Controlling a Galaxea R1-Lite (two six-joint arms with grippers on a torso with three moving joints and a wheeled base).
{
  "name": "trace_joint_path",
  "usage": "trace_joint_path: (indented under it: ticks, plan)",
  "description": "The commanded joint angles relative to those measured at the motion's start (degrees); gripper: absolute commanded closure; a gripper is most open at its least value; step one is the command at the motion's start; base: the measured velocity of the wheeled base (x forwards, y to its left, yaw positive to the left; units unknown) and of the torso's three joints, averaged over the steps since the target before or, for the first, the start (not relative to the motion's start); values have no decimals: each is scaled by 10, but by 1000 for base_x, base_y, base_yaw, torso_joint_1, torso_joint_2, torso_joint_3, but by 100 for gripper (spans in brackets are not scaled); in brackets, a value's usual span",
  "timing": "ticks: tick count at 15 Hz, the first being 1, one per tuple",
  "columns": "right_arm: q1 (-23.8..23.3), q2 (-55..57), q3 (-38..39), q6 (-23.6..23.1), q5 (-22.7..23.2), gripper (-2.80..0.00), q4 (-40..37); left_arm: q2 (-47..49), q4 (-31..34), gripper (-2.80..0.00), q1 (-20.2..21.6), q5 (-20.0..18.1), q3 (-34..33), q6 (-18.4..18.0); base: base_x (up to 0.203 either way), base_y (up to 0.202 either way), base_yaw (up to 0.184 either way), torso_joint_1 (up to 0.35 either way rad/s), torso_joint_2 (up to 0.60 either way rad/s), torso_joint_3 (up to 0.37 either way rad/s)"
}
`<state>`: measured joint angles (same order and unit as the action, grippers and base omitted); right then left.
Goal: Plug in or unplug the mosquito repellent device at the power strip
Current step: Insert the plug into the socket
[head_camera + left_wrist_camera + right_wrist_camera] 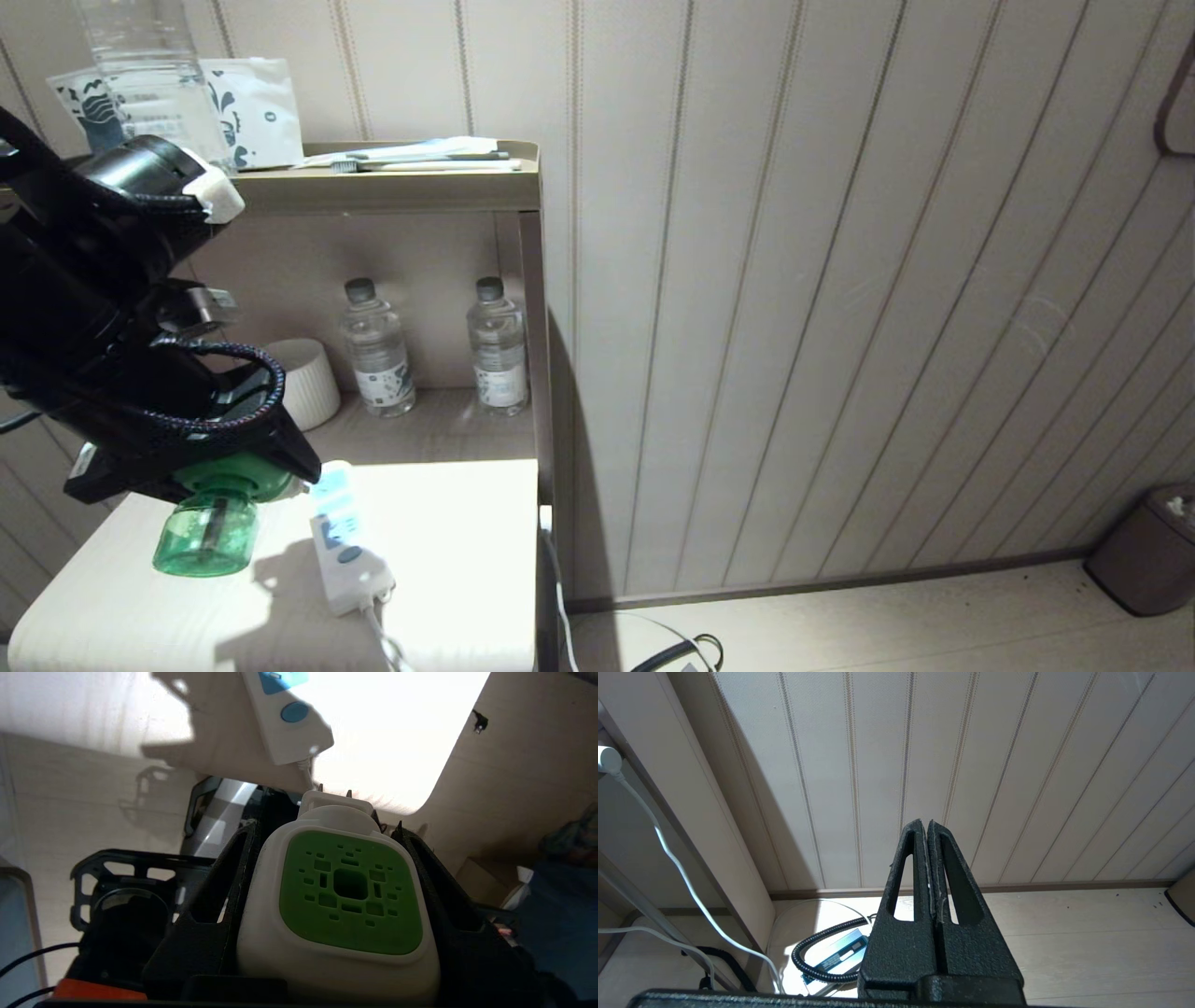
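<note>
On the left of the head view, the left pincer (245, 478) holds the mosquito repellent device (210, 523), a small plug-in unit with a white head, a bright green perforated top and a round translucent green liquid bottle. Its black fingers (219, 896) press against both sides of the white head. The device hangs tilted in the air above the pale wooden tabletop (448, 560), near its left side, clear of the surface, and its shadow falls on the wood below.

Just right of the device lies the power strip (344, 546), a long narrow white plastic bar with pale blue socket panels and a round blue button. It lies flat on the tabletop, running from far to near, with its white cord (383, 635) leaving the near end. The device's plug end points toward the strip but sits apart from it, so the device is unplugged.

At the far side of the tabletop, in a shelf recess, stand two clear plastic water bottles (377, 347) with dark caps, and a white ribbed cup (303, 381) to their left. Above them, a toothbrush (425, 165) lies on the upper shelf (392, 187).

The right pincer (929, 826) hangs low beside the furniture, pointing at the panelled wall and the floor, its two black fingers pressed together with nothing between them.
</note>
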<state>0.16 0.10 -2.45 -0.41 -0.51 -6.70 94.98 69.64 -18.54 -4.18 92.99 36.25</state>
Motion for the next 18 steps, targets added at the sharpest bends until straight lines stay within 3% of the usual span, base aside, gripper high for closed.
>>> trace_joint_path:
  ticks: [1,5,7,10,18]
  plan:
    - [0,1,0,0,0,0,0,9,0,0,0,0,-1,10,0,0,0,0,0,0]
    - [0,1,0,0,0,0,0,106,-5,0,2,0,56,20,0,0,0,0,0,0]
    - [0,1,0,0,1,0,0,144,-16,0,40,-5,67,31,0,0,0,0,0,0]
    - [0,1,0,0,1,0,0,165,-38,0,101,-2,39,30,0,0,0,0,0,0]
    - [0,1,0,0,0,0,0,157,-78,0,125,54,-12,35,0,0,0,0,0,0]
